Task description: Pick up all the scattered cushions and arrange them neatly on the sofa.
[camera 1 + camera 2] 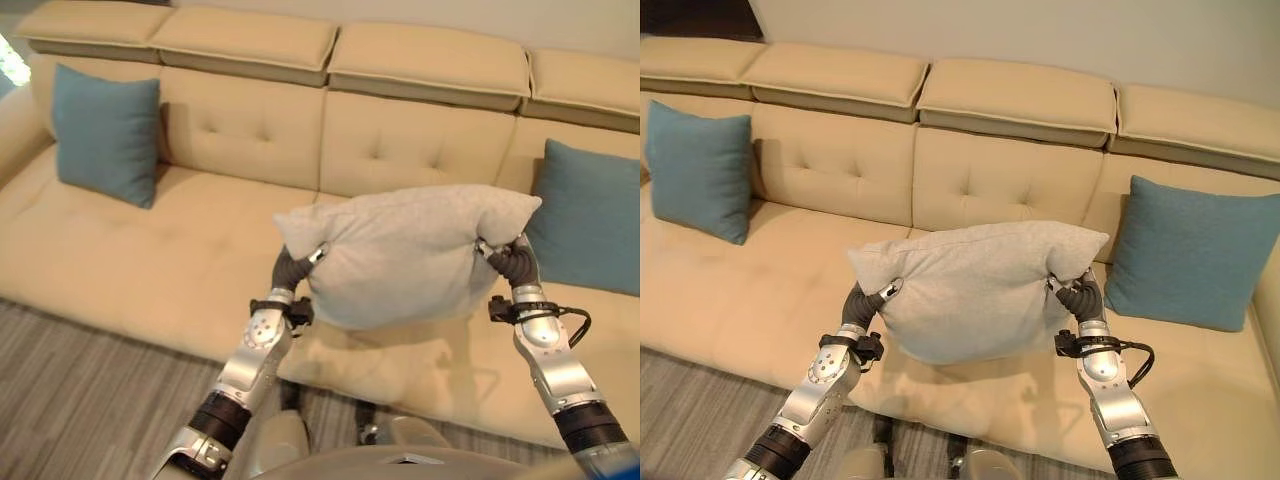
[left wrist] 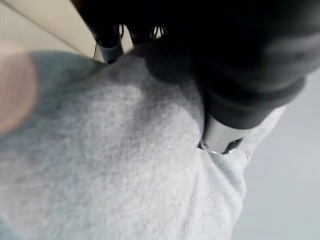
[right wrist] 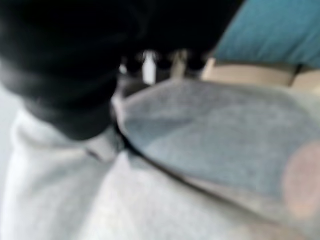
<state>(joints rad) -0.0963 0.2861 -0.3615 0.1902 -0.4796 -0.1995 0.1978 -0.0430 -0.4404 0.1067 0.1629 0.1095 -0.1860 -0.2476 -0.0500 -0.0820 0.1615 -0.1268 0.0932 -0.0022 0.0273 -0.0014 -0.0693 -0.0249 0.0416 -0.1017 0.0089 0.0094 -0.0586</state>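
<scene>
Left eye view: one grey cushion [image 1: 400, 255] clutched between left robot hand [image 1: 293, 266] and right robot hand [image 1: 508, 259], two teal cushions [image 1: 105, 133] on sofa [image 1: 150, 260].

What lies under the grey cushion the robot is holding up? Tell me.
Under the grey cushion, gripped by the left hand and right hand, lies the bare beige sofa seat with the cushion's shadow. The seat patch directly behind the cushion is covered.
</scene>
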